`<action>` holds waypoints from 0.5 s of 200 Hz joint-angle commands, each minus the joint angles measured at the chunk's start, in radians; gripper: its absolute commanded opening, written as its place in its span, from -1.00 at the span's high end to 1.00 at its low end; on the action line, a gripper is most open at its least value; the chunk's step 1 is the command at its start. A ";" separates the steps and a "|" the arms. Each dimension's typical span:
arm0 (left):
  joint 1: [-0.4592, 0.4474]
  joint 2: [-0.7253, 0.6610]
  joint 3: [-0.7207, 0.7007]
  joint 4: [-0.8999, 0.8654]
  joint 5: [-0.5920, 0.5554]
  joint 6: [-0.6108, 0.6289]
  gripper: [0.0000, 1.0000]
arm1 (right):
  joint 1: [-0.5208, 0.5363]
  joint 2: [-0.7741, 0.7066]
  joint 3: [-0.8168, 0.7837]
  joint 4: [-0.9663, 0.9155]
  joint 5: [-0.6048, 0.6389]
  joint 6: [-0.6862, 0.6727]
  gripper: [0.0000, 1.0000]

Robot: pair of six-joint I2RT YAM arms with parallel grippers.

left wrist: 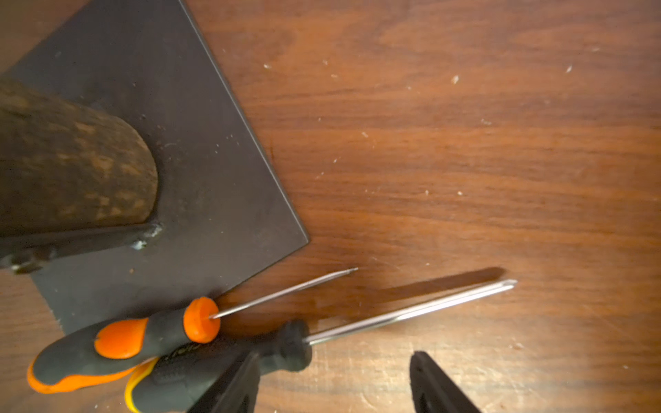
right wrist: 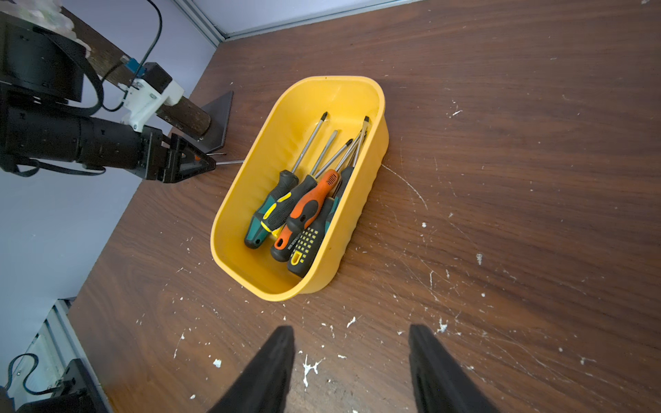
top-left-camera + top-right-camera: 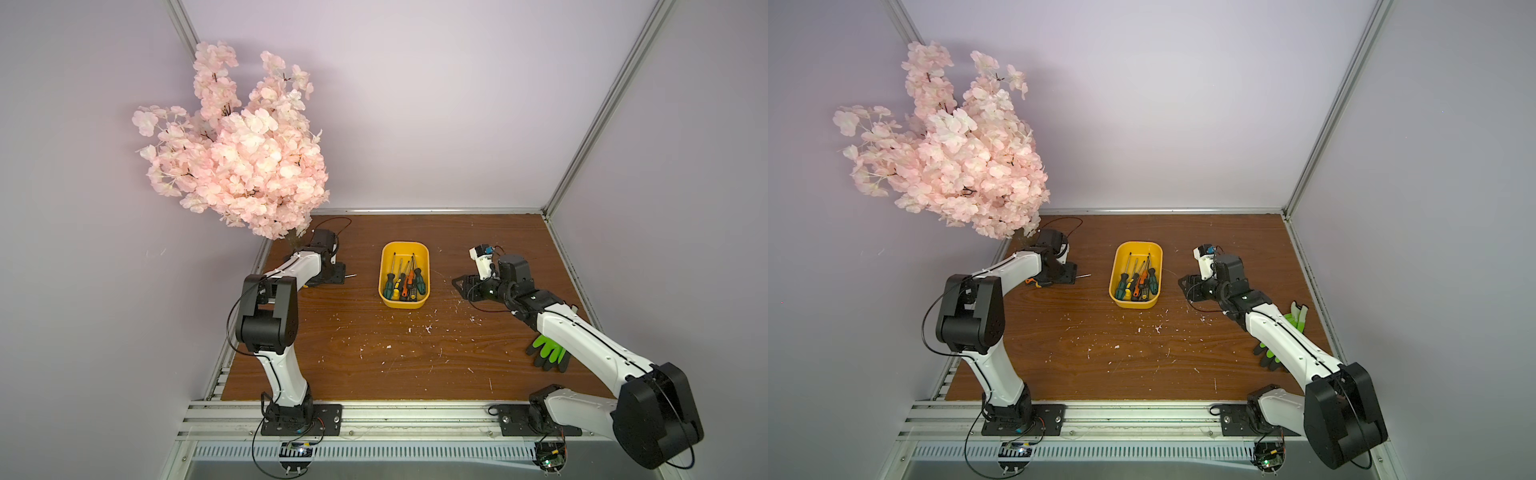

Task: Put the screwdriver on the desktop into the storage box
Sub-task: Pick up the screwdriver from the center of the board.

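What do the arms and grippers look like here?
The left arm and right arm have white shell links with black seam lines, bulky black joint housings and looping thin black cables. The left gripper and right gripper have black tapered jaws.

Pale lilac walls [image 3: 415, 104], aluminium corner rails [image 3: 597, 120]

An orange screwdriver [image 1: 121, 343] and a black screwdriver [image 1: 293, 348] lie touching on the desktop [image 1: 465, 143]; the yellow box [image 2: 322, 100] holds perhaps five more.
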 commanded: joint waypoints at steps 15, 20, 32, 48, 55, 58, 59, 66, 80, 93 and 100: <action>0.016 0.026 0.037 -0.008 -0.016 0.016 -0.41 | -0.005 -0.009 0.006 0.026 -0.016 0.008 -0.15; 0.016 0.033 0.037 -0.010 -0.013 0.017 -0.41 | -0.005 -0.011 0.004 0.024 -0.014 0.008 -0.15; 0.017 0.050 0.039 -0.019 -0.005 0.018 -0.41 | -0.007 -0.019 -0.001 0.022 -0.010 0.008 -0.15; 0.016 0.061 0.032 -0.024 0.013 0.018 -0.40 | -0.009 -0.030 -0.004 0.020 -0.005 0.007 -0.15; 0.016 0.058 0.027 -0.025 0.020 0.013 -0.38 | -0.010 -0.030 -0.003 0.019 -0.004 0.008 -0.15; 0.017 0.059 0.024 -0.028 0.021 0.010 -0.36 | -0.010 -0.031 -0.004 0.019 -0.003 0.008 -0.15; 0.016 0.059 0.024 -0.028 0.022 0.010 -0.36 | -0.011 -0.032 -0.004 0.018 -0.003 0.008 -0.15; 0.016 0.055 0.015 -0.030 0.028 0.008 -0.35 | -0.013 -0.032 -0.004 0.017 -0.005 0.007 -0.15; 0.016 0.046 -0.002 -0.031 0.031 0.005 -0.32 | -0.013 -0.032 -0.003 0.018 -0.005 0.008 -0.15; 0.016 0.031 -0.021 -0.031 0.034 0.001 -0.28 | -0.014 -0.029 -0.004 0.023 -0.011 0.010 -0.15; 0.016 0.018 -0.034 -0.032 0.041 -0.004 -0.25 | -0.014 -0.025 -0.002 0.026 -0.015 0.011 -0.15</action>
